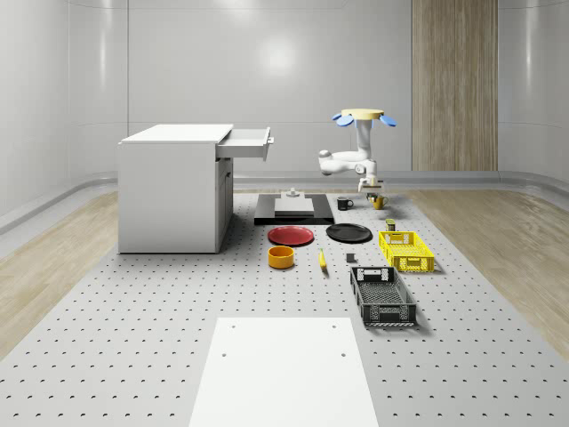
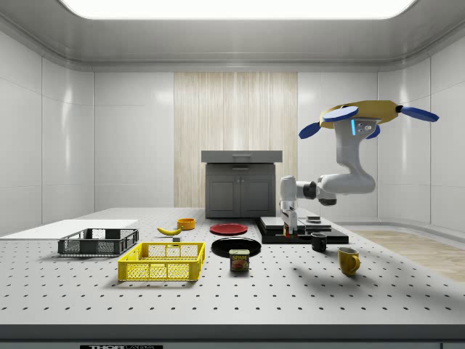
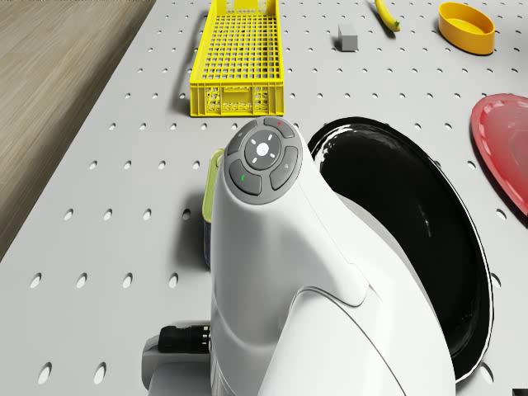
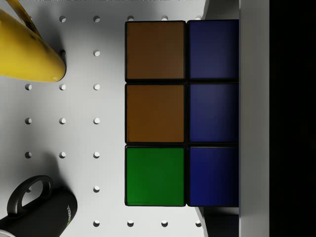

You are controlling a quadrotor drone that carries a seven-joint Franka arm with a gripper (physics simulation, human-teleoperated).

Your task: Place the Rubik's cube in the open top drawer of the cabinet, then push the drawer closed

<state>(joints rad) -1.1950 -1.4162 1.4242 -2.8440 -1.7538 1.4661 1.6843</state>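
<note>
The drone (image 2: 368,115) hovers above the counter (image 1: 133,356), off to the drawer side of the white cabinet (image 1: 173,191), with its arm (image 2: 341,178) bent down toward the surface. The cabinet's top drawer (image 1: 247,144) stands pulled out. The tool (image 1: 376,188) hangs low beside the black mug (image 1: 344,203) and the yellow mug (image 1: 379,202), well apart from the cabinet. In the wrist view the Rubik's cube (image 4: 170,113) sits right under the tool, showing brown, green and blue squares, with the yellow mug and black mug lying near it on the counter. Whether the tool is clenched on the cube or released, I cannot tell.
</note>
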